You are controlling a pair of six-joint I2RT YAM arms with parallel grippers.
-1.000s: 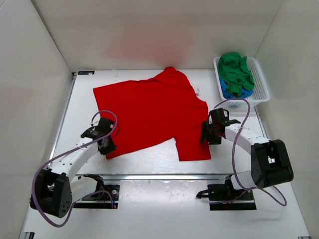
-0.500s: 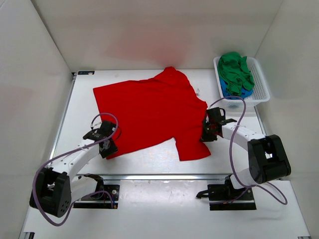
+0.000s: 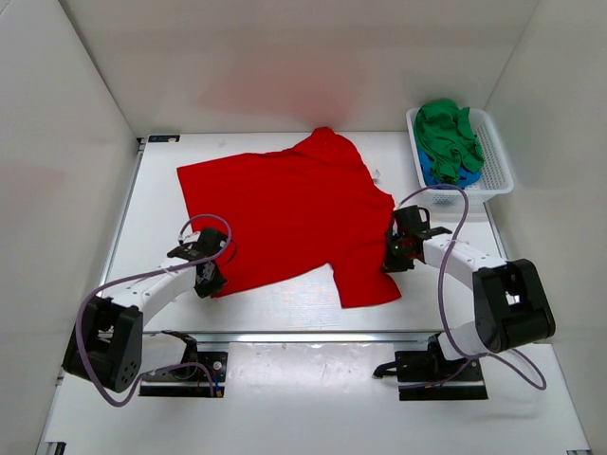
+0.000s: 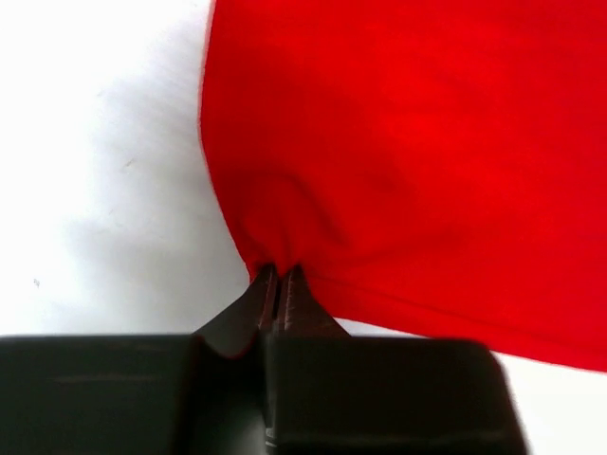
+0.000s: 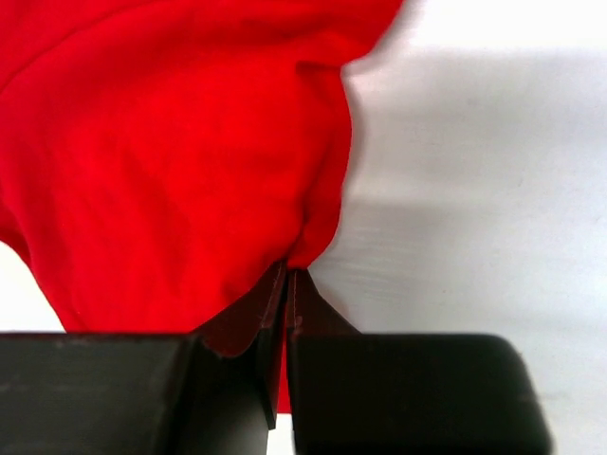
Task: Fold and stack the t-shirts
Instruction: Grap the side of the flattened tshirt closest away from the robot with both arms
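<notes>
On the white counter the red t-shirt lies spread out and mostly flat, a little turned, with one corner pointing to the far wall.

At the near left corner of the red t-shirt is the left pincer. Its two fingers are pressed together with almost no gap, and a small fold of the red cloth is caught between their tips. In the left wrist view the cloth makes a little peak just at the tips, and soft wrinkles go out from this place.

At the right edge of the red t-shirt, on its near half, is the right pincer. It is closed tightly in the same way on the border of the red cloth. The right wrist view shows the edge of the cloth gathered into a narrow pleat that goes down into the fingertips, with bare counter beside it.

Well apart from the red t-shirt, to its far right, stands a white perforated basket. Inside it the green t-shirt lies crumpled on top. The blue t-shirt shows only as a small part under the green one, on the side of the basket nearer to the red t-shirt.
</notes>
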